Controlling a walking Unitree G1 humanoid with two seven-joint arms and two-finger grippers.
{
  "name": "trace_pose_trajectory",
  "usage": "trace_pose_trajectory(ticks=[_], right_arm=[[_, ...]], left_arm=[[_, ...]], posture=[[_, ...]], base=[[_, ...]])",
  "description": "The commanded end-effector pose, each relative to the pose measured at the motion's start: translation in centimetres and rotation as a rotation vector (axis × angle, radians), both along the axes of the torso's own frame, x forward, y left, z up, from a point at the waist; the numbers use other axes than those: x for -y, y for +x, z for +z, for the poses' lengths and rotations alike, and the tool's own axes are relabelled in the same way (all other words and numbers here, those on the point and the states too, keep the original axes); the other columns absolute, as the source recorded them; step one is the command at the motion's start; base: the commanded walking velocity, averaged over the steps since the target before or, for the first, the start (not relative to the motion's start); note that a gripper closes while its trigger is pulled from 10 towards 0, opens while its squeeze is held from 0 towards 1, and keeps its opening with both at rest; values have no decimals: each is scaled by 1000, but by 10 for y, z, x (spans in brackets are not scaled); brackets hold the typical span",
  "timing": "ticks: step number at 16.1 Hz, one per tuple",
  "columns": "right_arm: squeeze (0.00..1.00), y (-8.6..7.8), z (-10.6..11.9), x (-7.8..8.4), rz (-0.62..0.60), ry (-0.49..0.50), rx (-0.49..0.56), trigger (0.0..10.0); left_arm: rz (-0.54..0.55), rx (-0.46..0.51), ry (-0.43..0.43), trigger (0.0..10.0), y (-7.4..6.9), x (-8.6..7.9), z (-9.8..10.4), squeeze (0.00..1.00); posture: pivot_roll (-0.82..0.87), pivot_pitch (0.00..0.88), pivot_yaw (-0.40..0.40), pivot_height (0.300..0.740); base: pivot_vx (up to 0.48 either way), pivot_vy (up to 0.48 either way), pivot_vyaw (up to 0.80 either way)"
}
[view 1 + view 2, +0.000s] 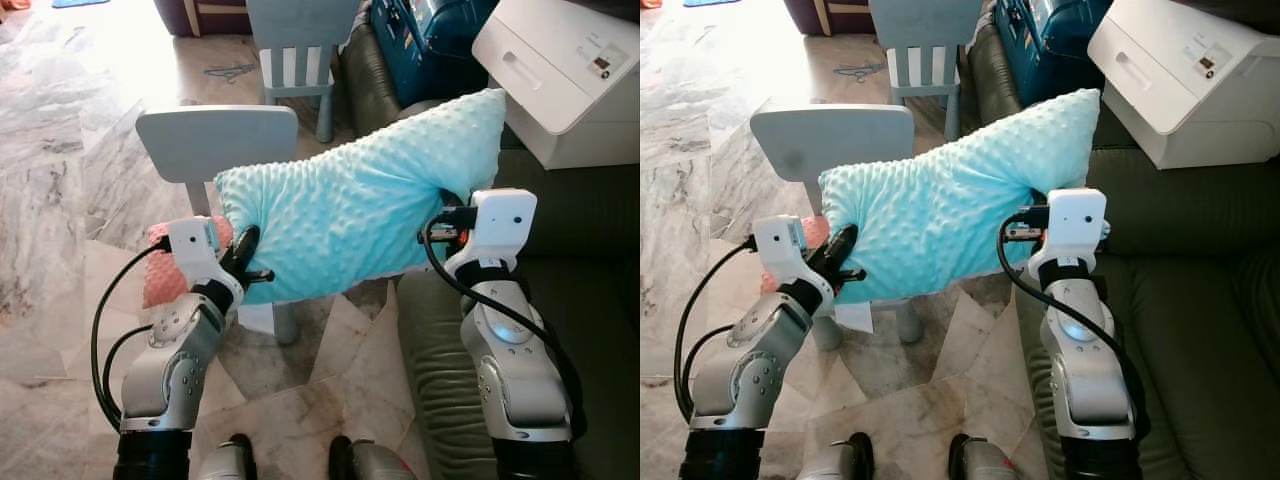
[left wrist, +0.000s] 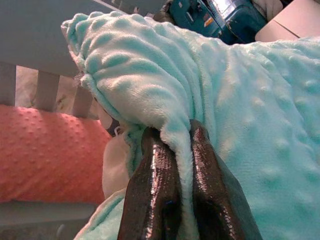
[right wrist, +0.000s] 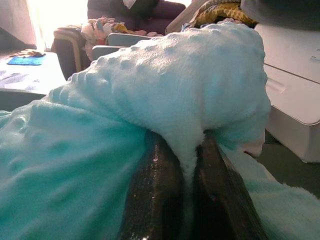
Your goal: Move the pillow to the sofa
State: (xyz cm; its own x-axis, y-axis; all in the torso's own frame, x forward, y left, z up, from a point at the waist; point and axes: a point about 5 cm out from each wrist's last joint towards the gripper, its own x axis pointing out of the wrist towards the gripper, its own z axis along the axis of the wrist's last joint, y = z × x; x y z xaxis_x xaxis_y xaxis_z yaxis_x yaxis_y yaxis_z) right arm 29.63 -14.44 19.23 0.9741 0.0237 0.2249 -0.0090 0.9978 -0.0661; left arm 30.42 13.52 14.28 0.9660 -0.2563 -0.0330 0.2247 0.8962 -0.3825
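A mint-green dotted pillow [image 1: 355, 210] hangs in the air between my two arms, tilted with its right corner higher. My left gripper [image 1: 246, 258] is shut on the pillow's lower left edge; in the left wrist view its black fingers [image 2: 155, 195] pinch a fold of the fabric. On the pillow's right edge my right gripper [image 1: 452, 222] is shut too, its fingers [image 3: 159, 195] squeezing the plush cloth. The dark green sofa [image 1: 590, 330] lies to my right, its seat beside and below the right arm.
A small grey chair [image 1: 215, 140] stands under the pillow's left half, with an orange-pink cushion [image 1: 160, 275] on its seat. A second grey chair [image 1: 300, 50] is farther back. A white box-like appliance [image 1: 565, 70] and a blue case [image 1: 430, 40] rest on the sofa's far end. Marble floor [image 1: 60, 160] spreads left.
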Motion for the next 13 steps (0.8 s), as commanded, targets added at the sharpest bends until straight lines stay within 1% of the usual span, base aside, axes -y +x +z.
trace_pose_trajectory(ticks=[1,8,10,12,13], right_arm=[[0,0,3,1,1,5,17,10000],[0,-1,1,2,-7,4,6,10000],[0,-1,-1,3,-15,7,-1,10000],[0,-4,-12,12,-46,65,-46,10000],[0,-4,-16,13,-50,76,-60,10000]], left_arm=[[5,-4,12,10000,1,-1,0,0],[-6,-3,17,10000,2,0,0,0],[-5,-5,27,10000,2,-2,-1,0],[-4,-11,62,10000,3,-7,-2,0],[-7,-17,70,10000,3,-8,-3,0]], posture=[[-128,191,-51,740],[-128,196,-49,740],[-127,194,-47,740],[-125,191,-42,740],[-124,189,-40,740]], base=[[0,480,0],[0,478,0],[0,476,0],[0,474,0],[0,472,0]])
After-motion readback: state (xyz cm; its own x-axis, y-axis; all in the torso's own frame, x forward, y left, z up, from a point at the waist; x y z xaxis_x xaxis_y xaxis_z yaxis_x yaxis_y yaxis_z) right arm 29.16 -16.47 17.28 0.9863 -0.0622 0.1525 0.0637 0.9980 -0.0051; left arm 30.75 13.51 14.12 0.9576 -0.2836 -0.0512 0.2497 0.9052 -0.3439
